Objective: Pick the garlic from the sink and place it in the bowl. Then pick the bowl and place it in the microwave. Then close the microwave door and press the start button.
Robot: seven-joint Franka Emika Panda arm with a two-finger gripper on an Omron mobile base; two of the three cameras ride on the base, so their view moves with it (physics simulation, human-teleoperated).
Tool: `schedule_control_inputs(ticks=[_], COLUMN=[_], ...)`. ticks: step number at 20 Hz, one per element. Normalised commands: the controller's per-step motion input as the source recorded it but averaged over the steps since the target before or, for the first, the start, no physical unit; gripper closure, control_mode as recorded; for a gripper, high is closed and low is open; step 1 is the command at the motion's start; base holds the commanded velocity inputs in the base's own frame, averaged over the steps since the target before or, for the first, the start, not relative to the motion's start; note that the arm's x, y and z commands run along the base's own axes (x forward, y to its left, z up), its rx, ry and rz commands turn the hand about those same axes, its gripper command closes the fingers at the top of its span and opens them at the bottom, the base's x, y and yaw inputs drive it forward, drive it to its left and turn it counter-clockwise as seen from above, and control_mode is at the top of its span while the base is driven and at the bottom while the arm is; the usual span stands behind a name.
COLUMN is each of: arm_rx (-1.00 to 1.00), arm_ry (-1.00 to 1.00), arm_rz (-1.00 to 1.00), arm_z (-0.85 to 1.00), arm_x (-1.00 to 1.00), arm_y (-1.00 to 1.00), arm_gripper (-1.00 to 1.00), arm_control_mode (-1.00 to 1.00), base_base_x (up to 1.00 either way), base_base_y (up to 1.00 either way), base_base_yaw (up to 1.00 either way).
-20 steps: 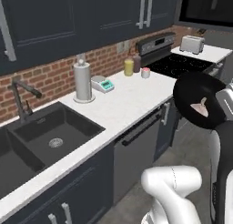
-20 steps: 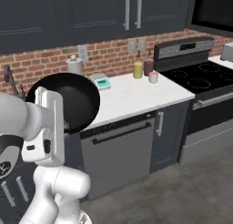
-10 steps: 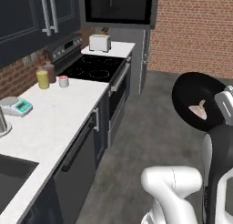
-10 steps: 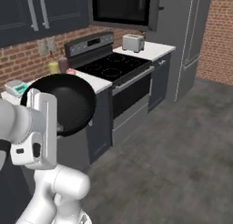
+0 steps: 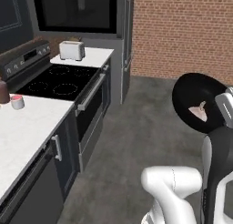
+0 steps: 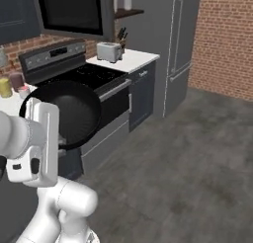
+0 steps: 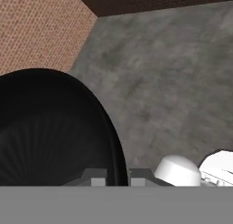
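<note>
The glossy black bowl (image 5: 200,102) hangs tilted at my arm's right side, and its rim is pinched in my shut gripper (image 7: 118,178). The whitish-pink garlic (image 5: 199,111) lies inside the bowl, low against its wall. In the right base view the bowl (image 6: 69,116) shows its dark back, in front of the stove, with my white hand beside it. The black microwave (image 5: 75,11) sits high above the stove, and its dark glass front (image 6: 71,12) faces the room. The sink is out of view.
A black stove (image 5: 54,82) stands under the microwave, with a toaster (image 5: 72,50) on the white counter past it. A tall grey fridge (image 6: 180,44) and a brick wall (image 5: 182,32) follow. Small jars (image 5: 17,101) stand at the left. Grey floor (image 5: 136,141) lies open ahead.
The base has moved, so the whole picture has swung right along the counter: the sink has left the views, and the fridge has come in. The bowl stays gripped.
</note>
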Motion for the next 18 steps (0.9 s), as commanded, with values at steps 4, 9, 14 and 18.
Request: schedule_control_inputs(ticks=[4,9,14,18], arm_rx=[0.00,0.00,0.00,0.00], arm_ry=[0.00,0.00,0.00,0.00], arm_rz=[0.00,0.00,0.00,0.00], arm_z=[0.00,0.00,0.00,0.00], arm_x=[0.00,0.00,0.00,0.00], arm_y=[0.00,0.00,0.00,0.00], arm_gripper=[1.00,1.00,1.00,1.00], arm_control_mode=[1.00,1.00,1.00,1.00], base_base_x=[0.97,0.69,0.38,0.07], base_base_y=[-1.00,-1.00,-1.00,-1.00], base_base_yaw=[0.23,0.38,0.55,0.55])
